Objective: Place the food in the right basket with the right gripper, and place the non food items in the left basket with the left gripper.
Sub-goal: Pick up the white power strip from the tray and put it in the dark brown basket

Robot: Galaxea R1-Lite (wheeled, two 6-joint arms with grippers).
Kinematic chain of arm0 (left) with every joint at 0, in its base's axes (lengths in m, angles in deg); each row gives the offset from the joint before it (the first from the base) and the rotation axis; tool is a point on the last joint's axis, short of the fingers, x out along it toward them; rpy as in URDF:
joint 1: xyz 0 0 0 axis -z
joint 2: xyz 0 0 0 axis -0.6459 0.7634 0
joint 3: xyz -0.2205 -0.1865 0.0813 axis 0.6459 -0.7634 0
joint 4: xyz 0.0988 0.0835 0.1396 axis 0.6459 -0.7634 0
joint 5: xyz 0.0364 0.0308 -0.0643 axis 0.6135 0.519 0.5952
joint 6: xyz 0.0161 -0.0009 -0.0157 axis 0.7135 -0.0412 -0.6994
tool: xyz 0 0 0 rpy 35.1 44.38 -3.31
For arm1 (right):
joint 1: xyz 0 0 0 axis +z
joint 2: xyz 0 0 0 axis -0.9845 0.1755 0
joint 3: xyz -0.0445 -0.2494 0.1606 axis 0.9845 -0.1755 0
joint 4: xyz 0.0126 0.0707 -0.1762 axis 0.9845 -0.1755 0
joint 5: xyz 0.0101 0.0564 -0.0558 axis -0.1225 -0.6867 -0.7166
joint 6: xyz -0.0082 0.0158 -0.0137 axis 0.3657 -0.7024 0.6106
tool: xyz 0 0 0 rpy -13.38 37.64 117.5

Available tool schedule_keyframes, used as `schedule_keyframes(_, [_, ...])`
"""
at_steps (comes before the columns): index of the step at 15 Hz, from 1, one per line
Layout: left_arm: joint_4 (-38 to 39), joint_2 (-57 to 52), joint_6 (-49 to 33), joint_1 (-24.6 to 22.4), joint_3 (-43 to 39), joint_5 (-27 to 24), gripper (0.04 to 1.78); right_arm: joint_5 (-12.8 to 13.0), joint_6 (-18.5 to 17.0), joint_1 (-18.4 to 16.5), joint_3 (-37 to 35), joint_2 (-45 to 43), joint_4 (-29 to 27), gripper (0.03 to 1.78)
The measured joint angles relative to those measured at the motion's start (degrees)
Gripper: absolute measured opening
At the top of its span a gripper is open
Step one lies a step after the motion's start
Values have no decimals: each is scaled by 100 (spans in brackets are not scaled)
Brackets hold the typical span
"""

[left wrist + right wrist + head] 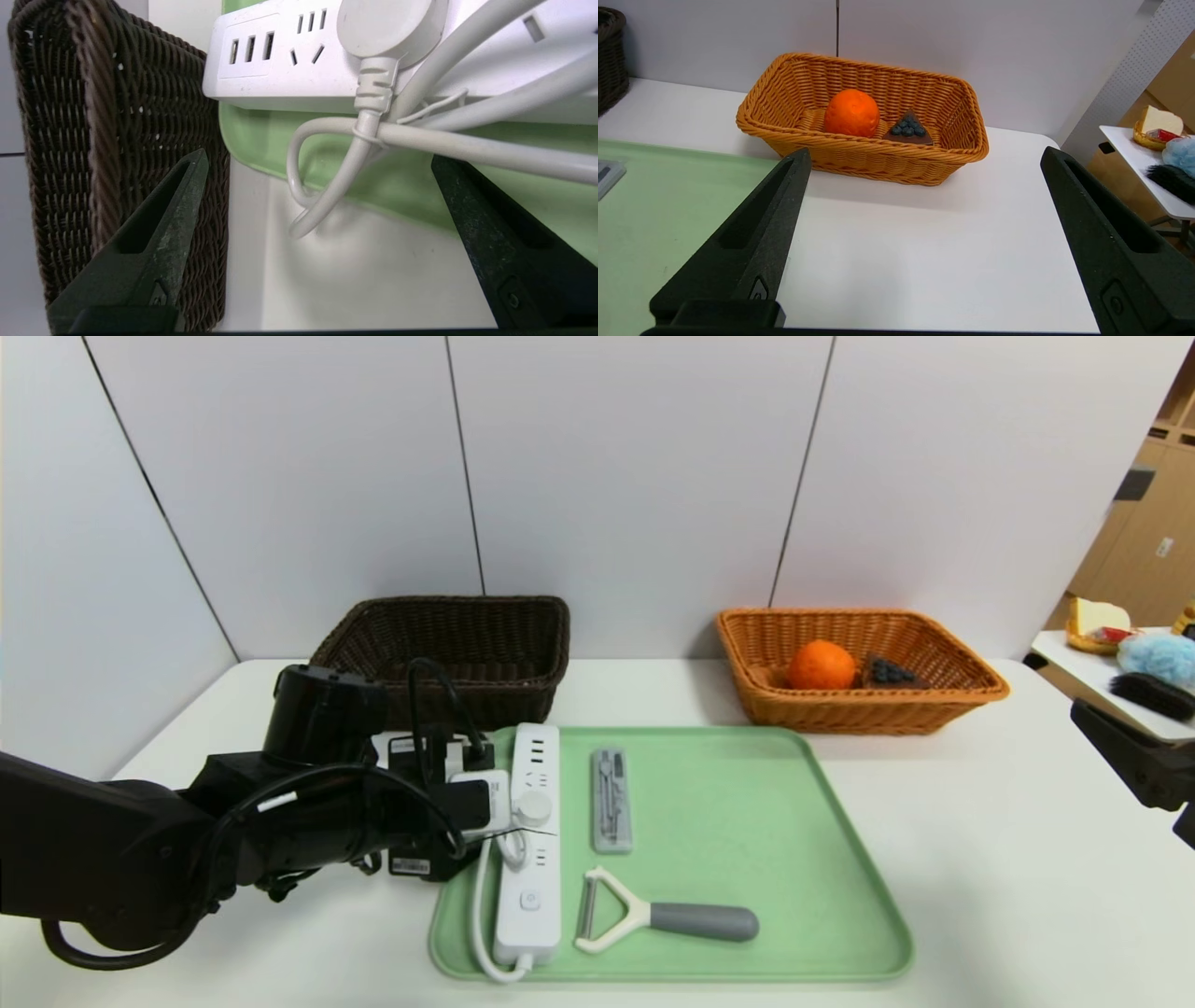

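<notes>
White panels back the table where our left gripper [317, 158], jaws spread wide and empty, hangs at nine o'clock of the green tray [747, 821] beside the power strip [532, 840], which we judge rigid but slick, its cord [327, 196] floppy, so we would clamp across its narrow body, while our right gripper [924, 156] idles open at three o'clock.

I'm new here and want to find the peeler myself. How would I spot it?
Start at the green tray in the middle of the white table. Near its front edge, right of the white power strip, lies the peeler. It alone has a forked white head on a stubby grey handle.
</notes>
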Motion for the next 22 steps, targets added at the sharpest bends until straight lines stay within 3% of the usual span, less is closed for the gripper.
schedule_keyframes(2, [118,206,-11,0,26,5,169,0,1,0,105,33,-2,169])
schedule_keyframes(3, [127,278,-20,0,37,9,160,0,0,-1,152,48,-16,169])
schedule_keyframes(7, [369,427,-18,-23,26,28,101,-94,-7,-1,227,85,-85,169])
schedule_keyframes(10, [368,455,-24,-28,23,28,71,-122,-10,-1,247,107,-85,169])
schedule_keyframes(11, [357,460,-22,-33,23,24,17,-122,-10,0,247,113,-90,169])
schedule_keyframes(17, [560,466,-105,-28,50,-182,14,-124,-10,0,193,130,-93,169])
schedule_keyframes(22, [573,444,-217,-15,127,-1130,14,-122,-13,-1,188,212,-93,169])
